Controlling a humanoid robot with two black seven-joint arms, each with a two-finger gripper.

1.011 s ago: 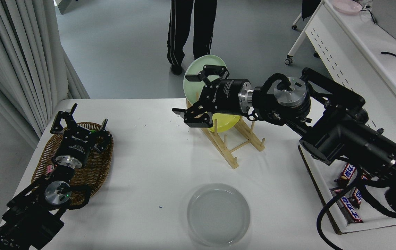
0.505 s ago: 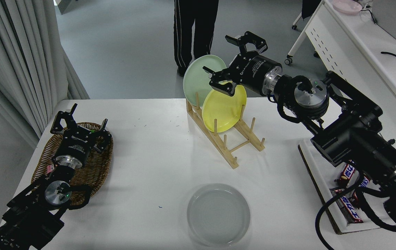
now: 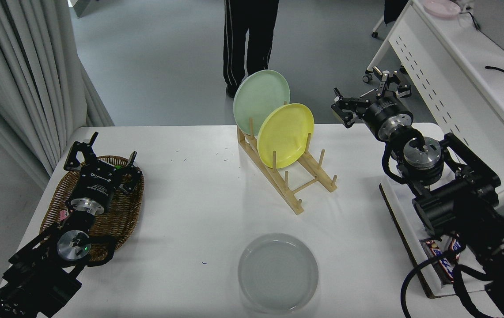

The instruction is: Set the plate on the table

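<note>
The pale grey-white plate (image 3: pixel 278 274) lies flat on the white table (image 3: pixel 198 194), near its front edge at the centre. My right gripper (image 3: pixel 366 94) hangs open and empty over the table's far right corner, well to the right of the rack and far from the plate. My left gripper (image 3: pixel 104 158) is parked open above the wicker basket (image 3: pixel 124 212) at the left.
A wooden dish rack (image 3: pixel 293 179) stands at the back centre, holding a mint-green plate (image 3: pixel 260 99) and a yellow plate (image 3: pixel 285 134) upright. Chocolate bars (image 3: pixel 444 260) lie on a tray at the right edge. A person's legs (image 3: pixel 249 39) stand beyond the table. A white desk (image 3: pixel 464 57) is at the far right.
My right arm has swung from in front of the rack off to the right, staying open. The grey-white plate and the left arm have not moved.
</note>
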